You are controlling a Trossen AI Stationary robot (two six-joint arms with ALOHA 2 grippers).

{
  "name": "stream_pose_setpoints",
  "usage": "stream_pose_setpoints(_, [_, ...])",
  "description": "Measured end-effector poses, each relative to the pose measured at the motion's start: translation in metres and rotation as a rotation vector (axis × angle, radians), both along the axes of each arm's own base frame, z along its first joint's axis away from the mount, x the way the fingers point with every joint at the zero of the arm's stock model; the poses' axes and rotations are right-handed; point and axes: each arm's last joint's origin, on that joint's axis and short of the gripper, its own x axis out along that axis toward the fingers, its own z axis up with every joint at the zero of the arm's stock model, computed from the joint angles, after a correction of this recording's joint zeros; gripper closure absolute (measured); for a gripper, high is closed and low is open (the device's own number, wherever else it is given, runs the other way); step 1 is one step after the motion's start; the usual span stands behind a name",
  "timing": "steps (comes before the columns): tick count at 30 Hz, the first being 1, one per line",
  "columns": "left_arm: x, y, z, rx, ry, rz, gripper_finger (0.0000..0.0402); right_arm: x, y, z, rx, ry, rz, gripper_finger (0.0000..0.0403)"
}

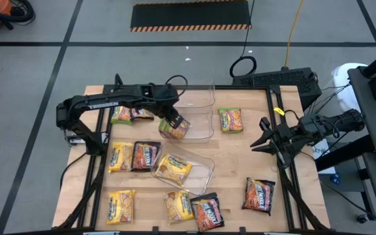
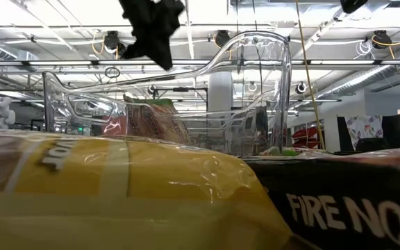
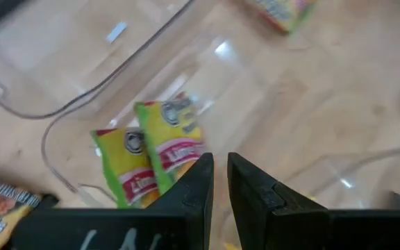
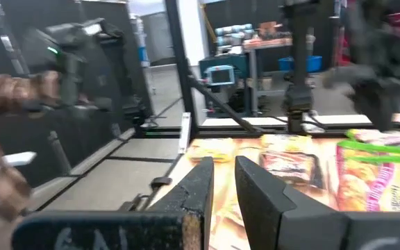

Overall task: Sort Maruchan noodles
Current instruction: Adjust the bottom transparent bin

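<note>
Glossy flat noodle packets point(image 1: 121, 157), yellow, green-yellow and dark, scattered across table point(image 1: 240, 163). Two green-yellow packets point(image 3: 155, 149) inside middle clear bin point(image 1: 198, 124), below left pincer point(image 3: 219, 184), slightly parted, empty. Right pincer point(image 1: 264, 136) narrowly spread at table's edge.

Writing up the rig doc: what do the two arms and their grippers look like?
Both arms are dark, near-black jointed links with black cables along them. The left gripper has two flat, dark, blunt-tipped fingers on a black crossbar bearing faint scratched marks. The right gripper has the same two dark wedge-shaped fingers on a black bar with pale scrawled marks.
</note>
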Motion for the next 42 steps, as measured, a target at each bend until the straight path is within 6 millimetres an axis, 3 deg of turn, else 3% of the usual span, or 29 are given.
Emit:
stream_pose_setpoints(8, [-0.036,-0.03,0.051,0.076,-0.166,-0.134,0.0353,0.02,-0.001,-0.01,0.053,0.112,-0.1,0.0349])
stream_pose_setpoints(15, [-0.055,-0.067,0.065,0.051,-0.182,-0.237,0.0353,0.051,0.004,-0.022,0.094,0.213,-0.07,0.0349])
stream_pose_setpoints(27, [-0.069,-0.136,0.041,-0.101,-0.011,-0.355,0.0353,0.085,0.015,-0.046,0.221,0.395,0.049,0.0349])
stream_pose_setpoints(36, [-0.081,-0.166,-0.014,-0.219,0.184,-0.245,0.0353,0.099,0.022,-0.06,0.266,0.474,0.14,0.0349])
stream_pose_setpoints(42, [-0.083,-0.177,-0.043,-0.277,0.204,-0.228,0.0353,0.1,0.025,-0.063,0.297,0.518,0.204,0.0349])
